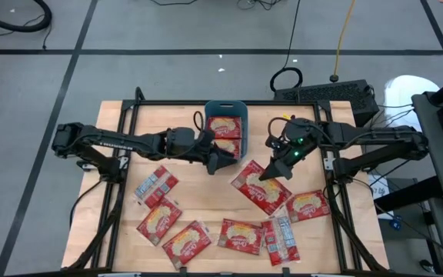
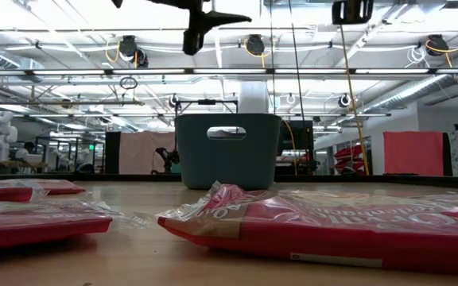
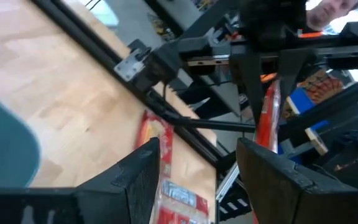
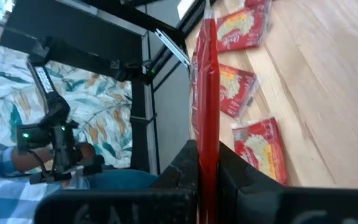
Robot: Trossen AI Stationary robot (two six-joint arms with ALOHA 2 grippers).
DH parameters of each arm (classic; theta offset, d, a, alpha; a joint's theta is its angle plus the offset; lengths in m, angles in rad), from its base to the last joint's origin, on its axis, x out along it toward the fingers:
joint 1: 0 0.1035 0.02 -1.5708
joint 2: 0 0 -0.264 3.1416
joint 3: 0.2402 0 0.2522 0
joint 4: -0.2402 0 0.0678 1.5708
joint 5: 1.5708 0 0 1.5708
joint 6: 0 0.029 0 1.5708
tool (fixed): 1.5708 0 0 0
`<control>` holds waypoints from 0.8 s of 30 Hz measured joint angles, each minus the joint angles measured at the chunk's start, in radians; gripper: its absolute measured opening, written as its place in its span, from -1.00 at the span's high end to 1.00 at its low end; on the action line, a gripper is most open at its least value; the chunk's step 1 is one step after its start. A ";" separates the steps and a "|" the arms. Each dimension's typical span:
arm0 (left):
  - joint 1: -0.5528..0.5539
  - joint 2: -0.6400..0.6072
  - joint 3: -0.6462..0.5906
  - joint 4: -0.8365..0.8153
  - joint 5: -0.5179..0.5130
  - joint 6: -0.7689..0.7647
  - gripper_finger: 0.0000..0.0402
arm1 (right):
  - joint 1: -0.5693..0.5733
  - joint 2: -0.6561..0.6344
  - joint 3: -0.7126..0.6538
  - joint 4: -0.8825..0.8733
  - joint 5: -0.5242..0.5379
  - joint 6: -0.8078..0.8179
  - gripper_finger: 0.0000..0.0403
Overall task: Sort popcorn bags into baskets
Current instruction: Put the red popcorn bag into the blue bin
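The teal basket (image 1: pixel 227 108) stands at the table's far middle with two red popcorn bags (image 1: pixel 224 125) lying inside; the low view shows its wall (image 2: pixel 229 159). My left gripper (image 1: pixel 221 161) hovers open just near of the basket, with nothing between its fingers (image 3: pixel 143 180). My right gripper (image 1: pixel 270 173) is right of it, shut on one red popcorn bag (image 1: pixel 256 188). Several more bags lie flat on the near half of the table, among them one with its silvery back up (image 1: pixel 156 185). My right gripper pinches one edge of the popcorn bag (image 4: pixel 205 149) between its two fingers. The bag runs on past the fingertips, edge-on in the right wrist view. In the left wrist view it hangs below the gripper (image 3: pixel 267 118), its lower end hidden behind the finger on the right.
Loose bags lie along the near side (image 1: pixel 160 219) (image 1: pixel 187 240) (image 1: pixel 241 235) (image 1: pixel 281 240) and at the right (image 1: pixel 308 204). A black frame rail (image 1: pixel 121 154) borders the table. One bag (image 2: pixel 308 226) lies close in front of the low camera. Bare wood (image 1: pixel 198 188) shows in the table's middle.
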State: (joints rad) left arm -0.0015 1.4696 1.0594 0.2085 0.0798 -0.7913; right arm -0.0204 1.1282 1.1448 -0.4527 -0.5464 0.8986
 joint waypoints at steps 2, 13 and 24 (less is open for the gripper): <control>0.002 0.000 0.000 0.016 0.005 0.022 -0.06 | 0.000 0.001 0.010 -0.007 0.007 0.006 0.97; 0.007 0.001 0.000 0.115 0.016 0.100 -0.06 | 0.000 0.014 0.018 -0.033 0.079 0.012 0.97; 0.014 -0.011 -0.001 0.157 0.040 0.115 -0.21 | -0.029 0.068 0.019 -0.030 0.068 -0.098 0.96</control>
State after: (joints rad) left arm 0.0128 1.4585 1.0584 0.3651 0.1194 -0.6763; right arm -0.0494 1.1959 1.1641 -0.4832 -0.4786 0.8009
